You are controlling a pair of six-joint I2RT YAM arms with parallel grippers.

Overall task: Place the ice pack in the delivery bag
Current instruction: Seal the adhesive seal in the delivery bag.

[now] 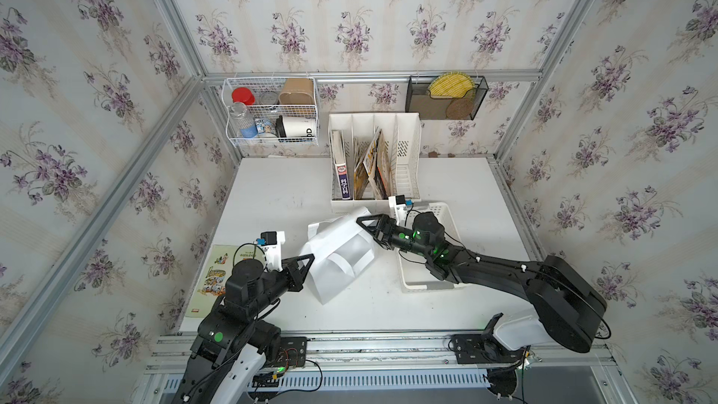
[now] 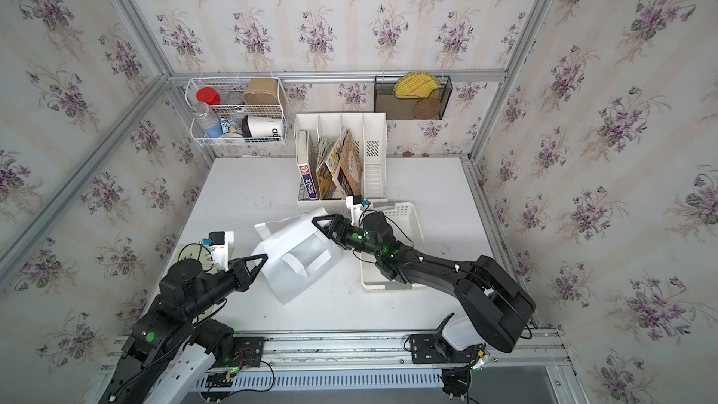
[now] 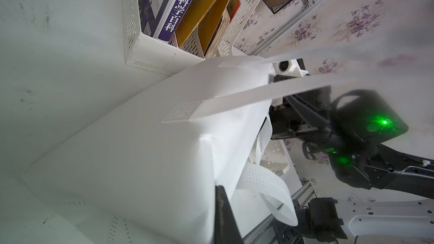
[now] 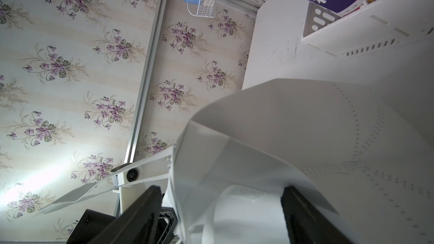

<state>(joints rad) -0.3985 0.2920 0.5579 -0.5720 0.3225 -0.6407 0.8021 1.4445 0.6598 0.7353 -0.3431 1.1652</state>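
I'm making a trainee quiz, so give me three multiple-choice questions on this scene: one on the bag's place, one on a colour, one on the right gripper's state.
1. Where is the delivery bag? A on the floor; B on the table, between left gripper and right gripper; C hung on the wall.
2. What colour is the plastic basket under the right arm? A white; B blue; C black.
3. How do the right gripper's jaws stand? A shut; B out of view; C open.
Key: B, both top views show it lying there; A, its rim is white; C, its fingers stand apart with the bag's rim between them.
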